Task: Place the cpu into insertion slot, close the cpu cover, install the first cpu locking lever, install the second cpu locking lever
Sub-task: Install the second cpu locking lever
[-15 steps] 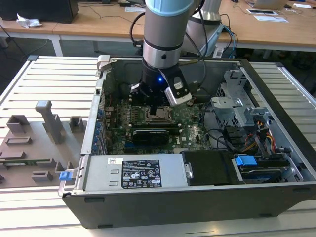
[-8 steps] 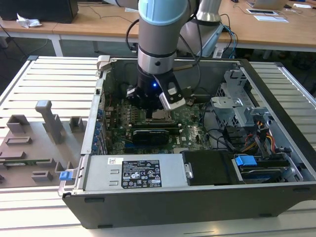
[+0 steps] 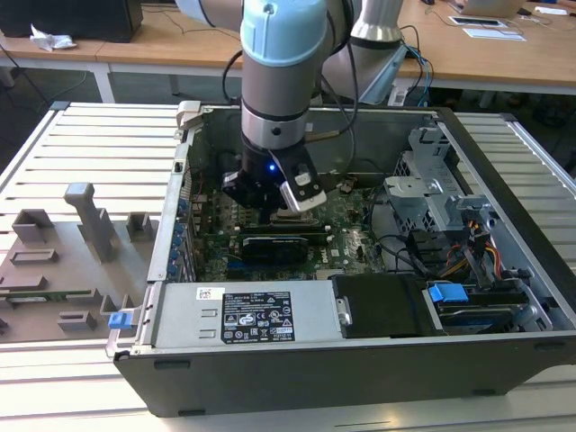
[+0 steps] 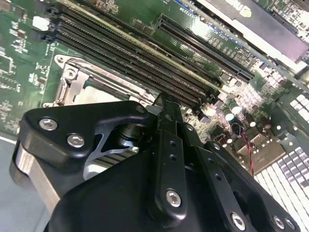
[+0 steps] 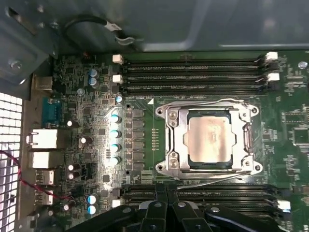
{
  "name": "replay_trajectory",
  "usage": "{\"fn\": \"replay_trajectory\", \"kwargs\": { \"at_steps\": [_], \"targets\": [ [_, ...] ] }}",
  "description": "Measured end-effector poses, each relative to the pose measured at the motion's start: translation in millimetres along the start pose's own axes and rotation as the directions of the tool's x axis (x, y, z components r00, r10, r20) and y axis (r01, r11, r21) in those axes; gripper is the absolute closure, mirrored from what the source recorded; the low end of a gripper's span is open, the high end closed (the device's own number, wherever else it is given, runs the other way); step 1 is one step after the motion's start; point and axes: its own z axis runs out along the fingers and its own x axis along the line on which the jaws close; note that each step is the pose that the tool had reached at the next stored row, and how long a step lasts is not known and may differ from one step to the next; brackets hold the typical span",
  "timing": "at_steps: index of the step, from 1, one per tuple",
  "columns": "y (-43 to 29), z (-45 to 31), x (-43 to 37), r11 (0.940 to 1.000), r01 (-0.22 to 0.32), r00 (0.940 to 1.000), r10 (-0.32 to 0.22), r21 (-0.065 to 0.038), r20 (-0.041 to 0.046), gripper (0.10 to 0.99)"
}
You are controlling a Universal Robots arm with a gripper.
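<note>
Chip first: you could see the cpu [image 5: 210, 137] lying flat in the insertion slot [image 5: 177, 145], with the cpu cover [image 5: 209, 112] shut down over its edges, in the first wrist view. One thin locking lever [image 5: 207, 181] ran along the cover at its 6 o'clock side. Your gripper [image 5: 167, 199] hung just past that lever, above the black memory slots [image 5: 193, 72]. Its fingers [image 5: 158, 212] were pressed together and held nothing. The arm stood inside the open computer case [image 3: 504, 270].
</note>
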Motion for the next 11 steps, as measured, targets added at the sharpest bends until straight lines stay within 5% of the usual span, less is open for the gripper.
{"fn": "replay_trajectory", "kwargs": {
  "at_steps": [5,11],
  "targets": [
    [-1.0,10.5,2.5,0.9997,0.024,0.9997,-0.024,0.000,-0.0027,0.980],
    [1.1,14.0,3.9,0.9977,0.068,0.9976,-0.068,0.001,-0.0079,0.980]
  ]
}}
